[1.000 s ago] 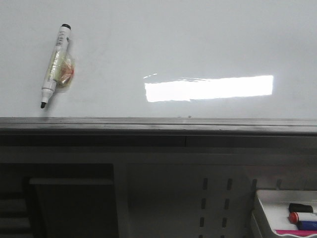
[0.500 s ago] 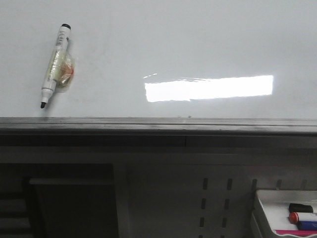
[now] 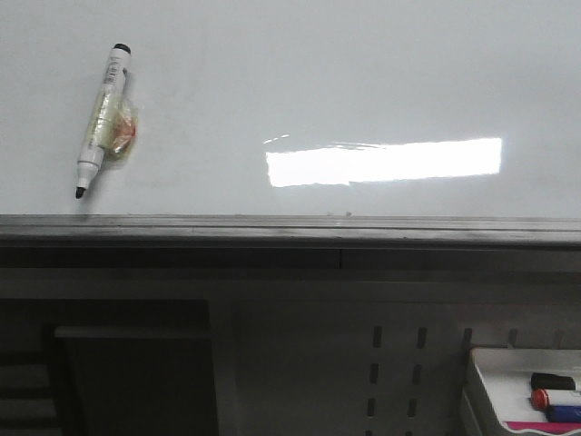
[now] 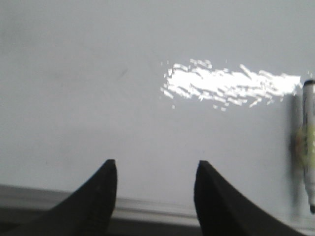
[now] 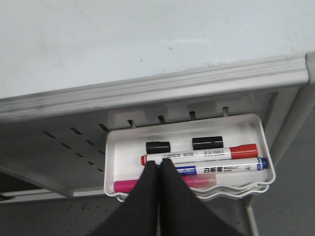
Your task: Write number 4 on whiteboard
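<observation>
black fingers of the left gripper point(image 4: 155, 196) stand wide apart w/ nothing between them, tips over the bare whiteboard point(image 4: 98, 88) just above its grey edge rail point(image 4: 147, 209). no stroke of a 4 shows on the board in any view; surface is blank apart from faint smudges and a bright rectangular light reflection point(image 4: 231, 86). off to one side of the left gripper, near but not touching, a black marker point(image 4: 309, 147) lies on the board, uncapped, w/ a yellowish band round its barrel. right gripper point(image 5: 158, 169) has its two dark fingers pressed together, nothing visibly caught between them, tips over a small white tray point(image 5: 261, 130) hung below the rail. in the tray: a red marker point(image 5: 202, 154), a blue marker point(image 5: 221, 168) just beside it, a pink marker point(image 5: 123, 186) partly hidden behind the fingers, plus two loose black caps point(image 5: 158, 147) nearer the board. front view: whiteboard point(image 3: 363, 73) fills the upper half, black marker point(image 3: 102, 118) lies tilted at upper left, tip down toward the rail point(image 3: 290, 227), some yellow-orange wrap at mid barrel; reflection point(image 3: 381, 162) sits right of centre; tray point(image 3: 495, 363) peeks in at lower right, well apart from the marker on the board. neither gripper shows in the front view.
</observation>
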You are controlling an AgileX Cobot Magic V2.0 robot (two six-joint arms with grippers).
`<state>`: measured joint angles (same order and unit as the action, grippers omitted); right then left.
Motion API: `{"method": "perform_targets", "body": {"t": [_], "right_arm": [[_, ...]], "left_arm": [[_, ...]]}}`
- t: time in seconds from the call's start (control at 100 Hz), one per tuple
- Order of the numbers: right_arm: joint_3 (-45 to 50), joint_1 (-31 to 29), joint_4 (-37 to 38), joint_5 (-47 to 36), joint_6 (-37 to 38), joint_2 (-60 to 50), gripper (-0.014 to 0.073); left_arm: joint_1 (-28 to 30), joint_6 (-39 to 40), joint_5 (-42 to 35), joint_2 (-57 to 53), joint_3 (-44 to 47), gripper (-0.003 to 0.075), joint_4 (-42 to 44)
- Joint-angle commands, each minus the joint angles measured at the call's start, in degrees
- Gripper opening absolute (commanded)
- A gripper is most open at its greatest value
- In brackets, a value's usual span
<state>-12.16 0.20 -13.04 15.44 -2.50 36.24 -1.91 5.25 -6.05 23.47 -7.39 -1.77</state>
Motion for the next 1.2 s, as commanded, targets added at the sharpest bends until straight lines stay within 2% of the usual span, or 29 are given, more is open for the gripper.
{"method": "perform_targets", "body": {"t": [0.0, 0.1, 0.19, 0.46, 0.56, 0.68, 0.87, 1.19], "right_arm": [[-2.26, -0.08, -2.95, -5.21, -0.31, 0.52, -0.0064], [-4.4, -0.08, -2.95, -3.8, -1.07, 0.52, -0.0064], [-5.09, -0.08, -2.95, -2.62, -2.54, 0.52, -0.0064], [-6.24, 0.55, -2.95, 0.18, -3.14, 0.52, -0.0064], [-7.32, 2.31, -2.95, 0.58, -5.36, 0.52, -0.0064], [-7.89, 4.89, -2.95, 0.58, -7.22, 0.52, -0.0064], [-7.89, 8.98, -2.95, 0.27, -7.22, 0.52, -0.0064], [-7.89, 10.6, -2.95, 0.22, -7.22, 0.52, -0.0064]], "left_arm": [[0.22, 0.52, -9.72, 0.93, -2.04, 0.0407, -0.06], [-1.15, 0.63, -10.67, 1.28, -2.04, 0.0406, 6.18], [-4.8, 1.32, -11.9, 2.61, -2.04, 0.0406, 11.18], [-21.2, 3.63, -14.17, 12.97, -4.71, 0.0398, 11.06], [-24.75, 3.63, -14.42, 19.85, -7.01, 0.0386, 10.91], [-25.46, 3.63, -16.19, 29.17, -10.38, 0.0386, 7.42], [-25.46, 3.63, -20.49, 41.97, -15.93, 0.0388, 6.85], [-25.46, 3.63, -18.79, 50.99, -20.7, 0.0386, 4.97]]}}
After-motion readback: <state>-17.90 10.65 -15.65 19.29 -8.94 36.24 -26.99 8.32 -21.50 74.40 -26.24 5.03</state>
